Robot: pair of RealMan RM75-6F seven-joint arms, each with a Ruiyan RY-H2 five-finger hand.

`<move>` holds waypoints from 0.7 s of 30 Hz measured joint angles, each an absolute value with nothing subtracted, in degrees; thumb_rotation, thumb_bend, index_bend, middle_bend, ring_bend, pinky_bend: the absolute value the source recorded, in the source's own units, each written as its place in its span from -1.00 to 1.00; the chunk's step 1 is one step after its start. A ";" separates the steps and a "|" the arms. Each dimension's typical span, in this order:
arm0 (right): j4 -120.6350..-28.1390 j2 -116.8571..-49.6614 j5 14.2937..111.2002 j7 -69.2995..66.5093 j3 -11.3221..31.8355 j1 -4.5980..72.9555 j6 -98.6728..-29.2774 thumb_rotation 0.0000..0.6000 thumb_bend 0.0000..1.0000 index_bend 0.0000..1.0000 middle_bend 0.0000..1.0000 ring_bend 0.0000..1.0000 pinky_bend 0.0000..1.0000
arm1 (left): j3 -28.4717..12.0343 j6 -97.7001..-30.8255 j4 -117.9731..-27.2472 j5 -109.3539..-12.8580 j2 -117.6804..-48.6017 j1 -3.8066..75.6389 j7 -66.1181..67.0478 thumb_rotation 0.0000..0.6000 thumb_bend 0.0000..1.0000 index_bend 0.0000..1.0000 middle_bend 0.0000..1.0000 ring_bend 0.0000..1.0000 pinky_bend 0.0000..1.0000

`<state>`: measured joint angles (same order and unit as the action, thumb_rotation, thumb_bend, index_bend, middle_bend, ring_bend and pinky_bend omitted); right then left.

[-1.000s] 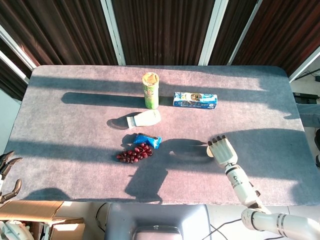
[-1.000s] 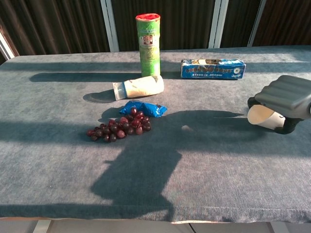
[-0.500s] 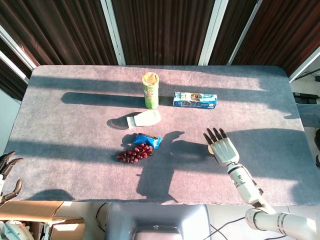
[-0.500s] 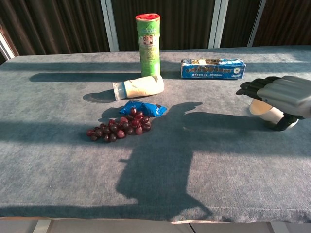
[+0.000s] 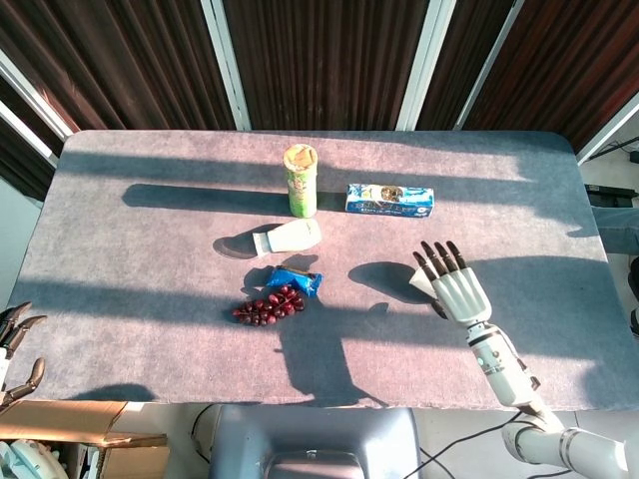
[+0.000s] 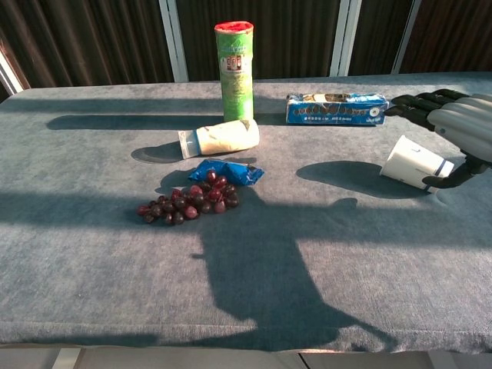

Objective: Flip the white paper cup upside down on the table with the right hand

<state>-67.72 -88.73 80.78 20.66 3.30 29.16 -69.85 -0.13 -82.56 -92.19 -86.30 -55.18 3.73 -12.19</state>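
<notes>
Comparing the two views: the chest view shows the white paper cup (image 6: 416, 162) plainly, while the head view hides nearly all of it beneath the right hand (image 5: 454, 285), leaving only a pale sliver at the hand's left side. The head view alone shows the left hand (image 5: 14, 349), raised over the surface's near left corner, cut by the frame edge; its fingers look apart and nothing is seen in them.

In the chest view the right hand (image 6: 453, 123) is cut off at the right frame edge. Its fingers are extended and spread above the cup, and the thumb curls down just beside the cup's right end. Whether thumb or fingers actually touch the cup cannot be told, but the hand is open and does not hold it.

The cup sits toward the right edge of the surface (image 6: 92, 254), about midway between far and near edges. It is tilted, its long axis running left to right, the wider end up and to the left, the narrower end down to the right.

Other items noted: a green can (image 5: 301, 180) upright near the far edge, a blue box (image 5: 390, 199) just right of it, a bottle (image 5: 288, 238) on its side, a blue packet (image 5: 296, 280) touching grapes (image 5: 269, 305) near the centre.
</notes>
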 measured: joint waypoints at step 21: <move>-68.34 -94.29 70.36 26.91 8.03 22.75 -72.82 1.00 -0.31 -0.61 -0.54 -0.49 -0.19 | 0.07 -82.57 -92.16 -86.78 -55.05 3.80 -12.55 1.00 -0.03 -0.58 -0.87 -1.00 -0.74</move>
